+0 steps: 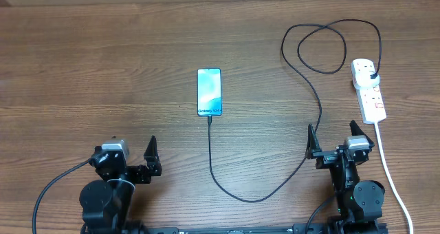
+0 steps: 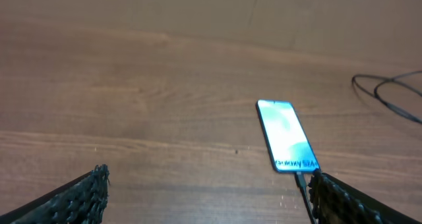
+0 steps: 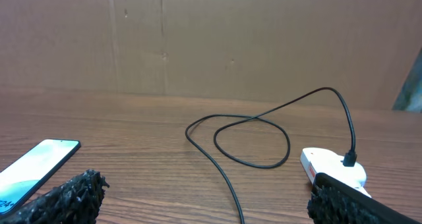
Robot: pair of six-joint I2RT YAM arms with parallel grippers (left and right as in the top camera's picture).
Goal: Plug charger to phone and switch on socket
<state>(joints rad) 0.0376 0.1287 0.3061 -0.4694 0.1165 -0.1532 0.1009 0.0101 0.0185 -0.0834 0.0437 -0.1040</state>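
The phone (image 1: pixel 210 92) lies flat mid-table, its blue-teal screen lit; it also shows in the left wrist view (image 2: pixel 285 136) and the right wrist view (image 3: pixel 33 167). The black charger cable (image 1: pixel 258 193) has its small tip in the phone's near end, curves right, loops at the back, and its black plug sits in the white socket (image 1: pixel 369 91), which also shows in the right wrist view (image 3: pixel 330 166). My left gripper (image 1: pixel 130 155) is open and empty near the front left. My right gripper (image 1: pixel 333 135) is open and empty, just in front of the socket.
The socket's thick white cord (image 1: pixel 390 173) runs from the strip toward the front right edge, passing beside my right arm. A cardboard wall (image 3: pixel 211 39) stands behind the table.
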